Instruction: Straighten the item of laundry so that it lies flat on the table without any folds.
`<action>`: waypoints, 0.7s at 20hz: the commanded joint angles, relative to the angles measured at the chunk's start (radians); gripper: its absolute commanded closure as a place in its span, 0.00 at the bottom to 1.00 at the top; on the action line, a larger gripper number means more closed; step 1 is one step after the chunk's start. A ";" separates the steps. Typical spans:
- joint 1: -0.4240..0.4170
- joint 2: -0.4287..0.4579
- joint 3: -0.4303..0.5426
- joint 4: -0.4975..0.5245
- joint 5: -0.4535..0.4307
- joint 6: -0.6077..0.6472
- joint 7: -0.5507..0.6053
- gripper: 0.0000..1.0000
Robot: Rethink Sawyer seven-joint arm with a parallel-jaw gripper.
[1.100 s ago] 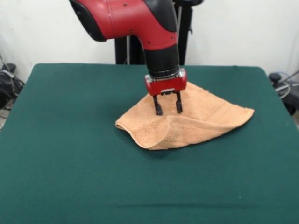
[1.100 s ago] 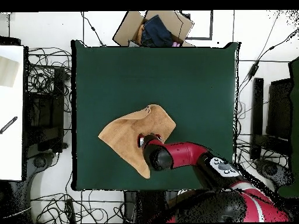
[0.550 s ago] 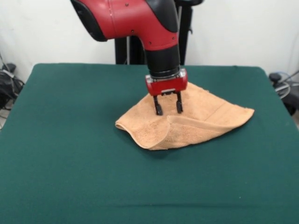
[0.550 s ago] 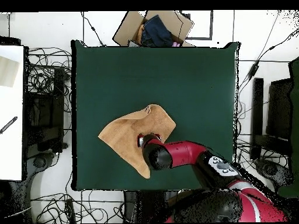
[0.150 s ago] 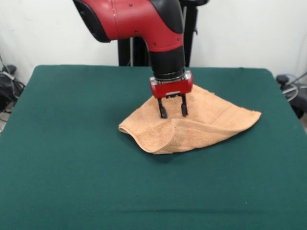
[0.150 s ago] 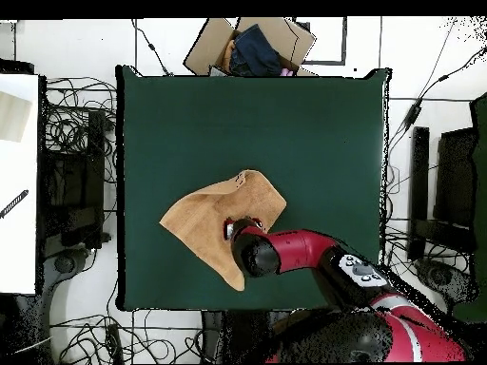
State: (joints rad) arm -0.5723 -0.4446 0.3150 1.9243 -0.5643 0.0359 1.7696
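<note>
The peach-orange item of laundry (image 5: 201,124) lies on the dark green table (image 5: 72,158), folded over itself with a raised crease along its near side. From above, the towel (image 6: 204,220) reads as an uneven folded shape. My gripper (image 5: 172,114) hangs open over the middle of the cloth, its two black fingertips (image 5: 163,114) spread apart and just at the fabric's surface, holding nothing. In the overhead view the red arm covers the gripper (image 6: 231,226) almost entirely.
A cardboard box (image 6: 249,46) with dark cloth sits beyond the table's far edge in the overhead view. Cables and equipment (image 6: 71,181) lie on the floor around the table. A white surface (image 6: 17,181) stands at the left.
</note>
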 commanded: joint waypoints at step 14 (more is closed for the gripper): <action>0.101 -0.017 0.114 -0.168 0.147 0.092 0.092 0.00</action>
State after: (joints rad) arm -0.4939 -0.4658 0.3212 1.8603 -0.4702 0.0894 1.7696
